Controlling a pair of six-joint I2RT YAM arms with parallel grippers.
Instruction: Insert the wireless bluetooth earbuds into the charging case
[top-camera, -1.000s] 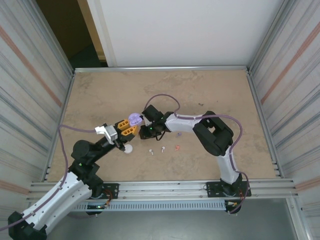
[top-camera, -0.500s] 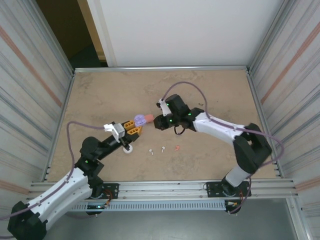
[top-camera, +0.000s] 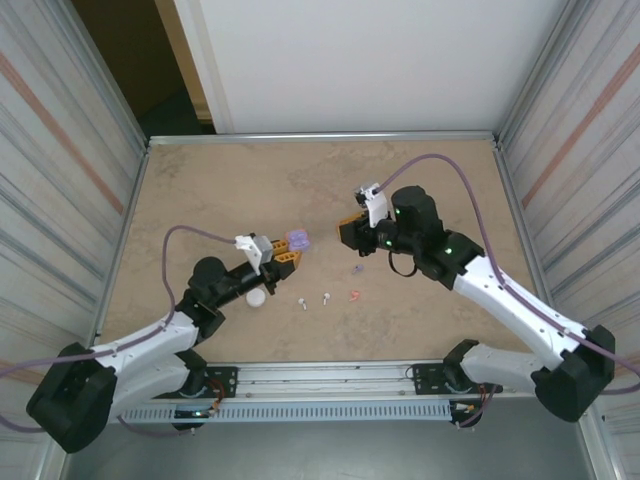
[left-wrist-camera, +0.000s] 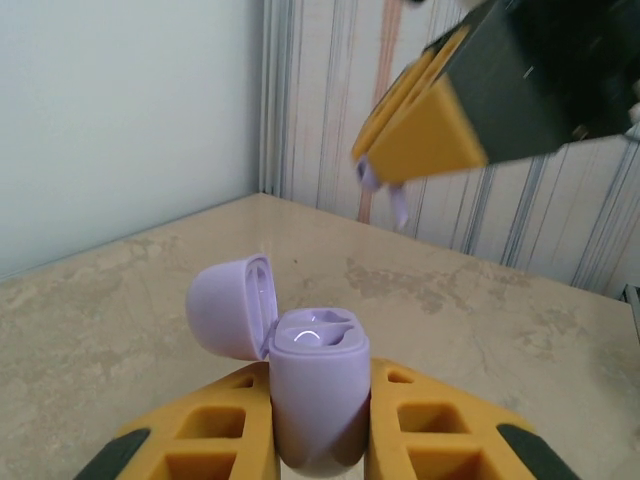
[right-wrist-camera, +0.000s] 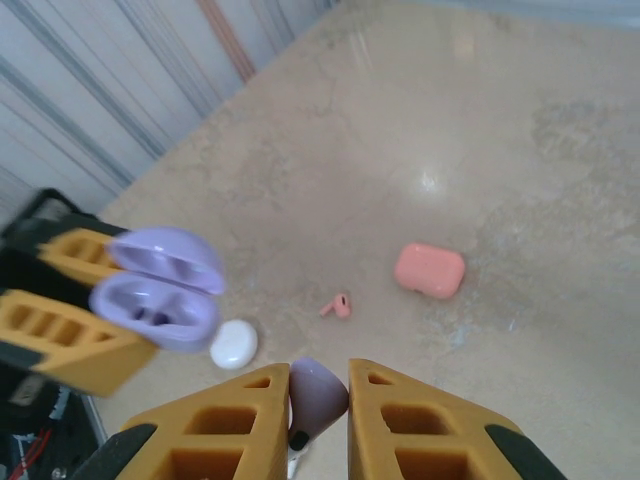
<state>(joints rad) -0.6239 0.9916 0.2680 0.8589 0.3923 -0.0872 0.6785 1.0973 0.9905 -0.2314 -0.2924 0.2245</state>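
Currently right gripper (right-wrist-camera: 316, 374) pinches one purple earbud (right-wrist-camera: 322, 398) by its bulb, stem seemingly pointing down; left gripper (top-camera: 288, 252) clamps the purple charging case (left-wrist-camera: 318, 385), lid swung back, apart from it. Earbud judged light, rigid, slick, tiny: hold high, leaving stem free for the well

- The table (top-camera: 220, 180) is lit brightly and evenly from above; shadows are kept faint.
- Glare is seen on it from the right wrist.
- The wall (left-wrist-camera: 120, 120) is rendered soft, possibly unfocused.
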